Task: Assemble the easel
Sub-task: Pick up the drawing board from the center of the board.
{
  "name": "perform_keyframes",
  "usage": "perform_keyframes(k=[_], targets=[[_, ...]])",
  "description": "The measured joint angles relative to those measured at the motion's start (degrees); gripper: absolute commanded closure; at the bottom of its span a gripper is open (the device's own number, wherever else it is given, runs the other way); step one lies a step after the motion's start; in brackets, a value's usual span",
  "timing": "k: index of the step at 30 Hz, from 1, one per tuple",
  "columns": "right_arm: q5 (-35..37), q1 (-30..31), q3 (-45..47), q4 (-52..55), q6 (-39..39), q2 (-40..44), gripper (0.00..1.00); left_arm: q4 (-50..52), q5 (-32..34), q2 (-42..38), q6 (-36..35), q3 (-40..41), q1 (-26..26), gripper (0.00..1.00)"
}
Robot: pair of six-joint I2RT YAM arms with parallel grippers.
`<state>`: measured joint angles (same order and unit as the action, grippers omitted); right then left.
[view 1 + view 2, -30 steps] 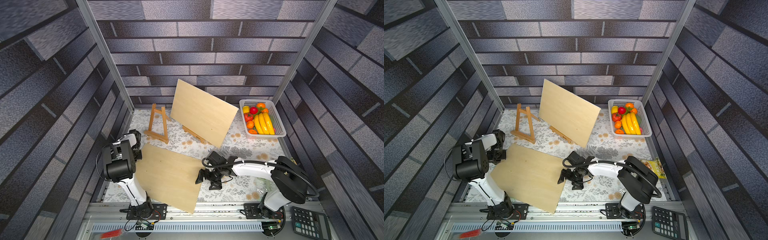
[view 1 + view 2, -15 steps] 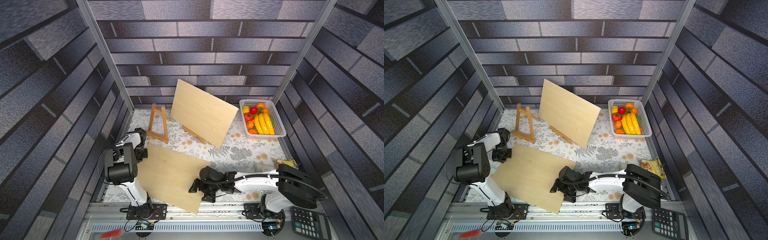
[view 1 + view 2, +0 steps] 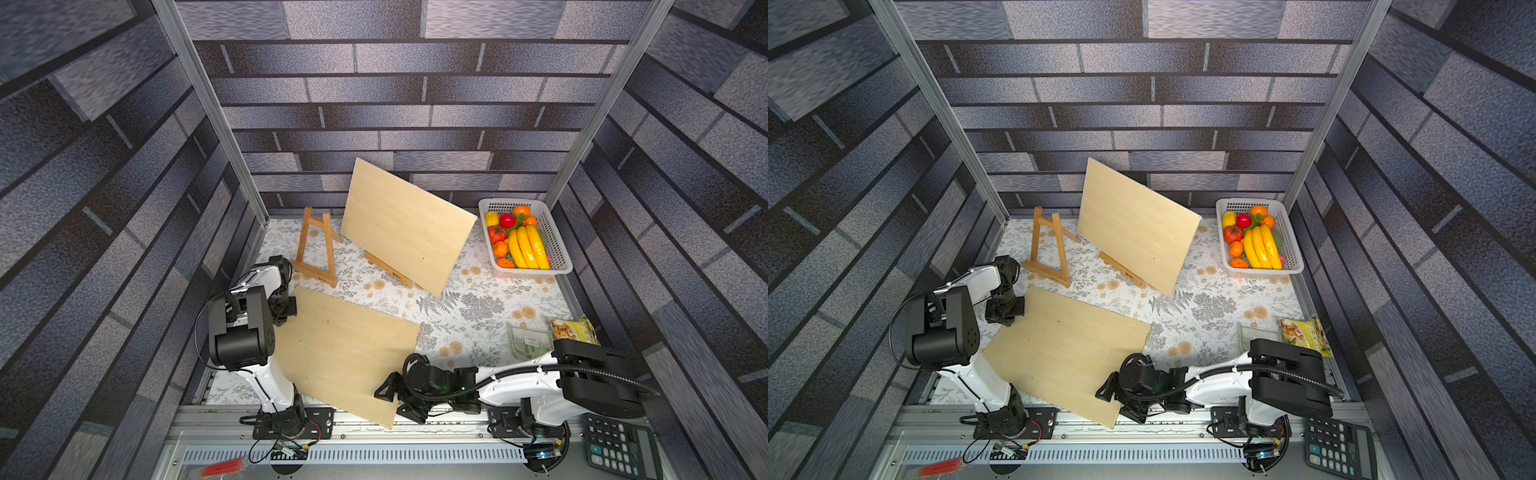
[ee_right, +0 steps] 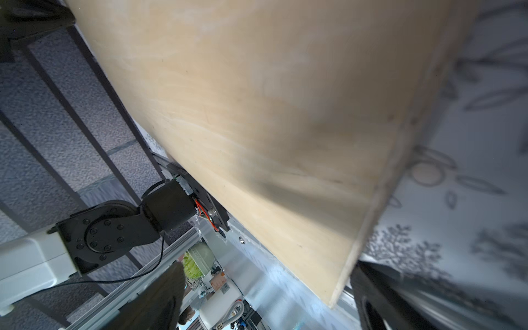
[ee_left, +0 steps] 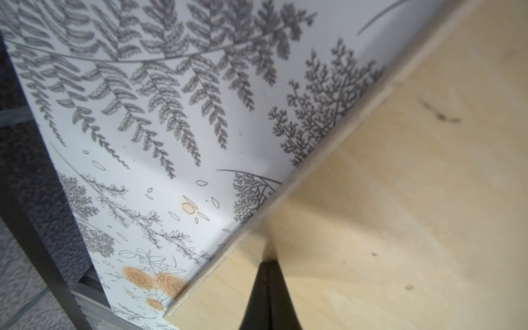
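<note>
Enclosure seen from above. You look down on a table (image 3: 478,299) with a pale cover printed in grey ferns and orange blossoms. The back wall (image 3: 395,104), left wall (image 3: 83,208) and right wall (image 3: 685,208) show grey-blue brick pattern. Aluminium posts (image 3: 208,108) mark the rear corners. A metal rail (image 3: 436,432) edges the near side. The light is even.

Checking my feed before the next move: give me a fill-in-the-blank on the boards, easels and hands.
1. The left hand is ____ on a far corner of the loose board.
2. The right hand has its jaws ____ astride that board's near corner.
3. The small easel carries ____ board.
4. The white basket holds ____.
Missing words: shut; open; no; fruit.
</note>
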<state>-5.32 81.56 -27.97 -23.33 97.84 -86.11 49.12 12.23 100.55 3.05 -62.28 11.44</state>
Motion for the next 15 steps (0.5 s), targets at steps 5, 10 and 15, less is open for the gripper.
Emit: perform_keyframes(k=[5, 10, 15], targets=[[1.9, 1.6, 2.4, -6.7, -5.0, -0.6, 0.13, 0.0, -0.1, 0.0, 0.0, 0.0, -0.2, 1.00], [5.4, 2.4, 3.8, -9.1, -12.3, 0.3, 0.17, 0.0, -0.6, 0.0, 0.0, 0.0, -0.2, 1.00], [9.8, 2.2, 3.8, -9.5, -19.0, 1.9, 0.19, 0.0, -1.5, 0.0, 0.0, -0.5, 0.5, 1.00]])
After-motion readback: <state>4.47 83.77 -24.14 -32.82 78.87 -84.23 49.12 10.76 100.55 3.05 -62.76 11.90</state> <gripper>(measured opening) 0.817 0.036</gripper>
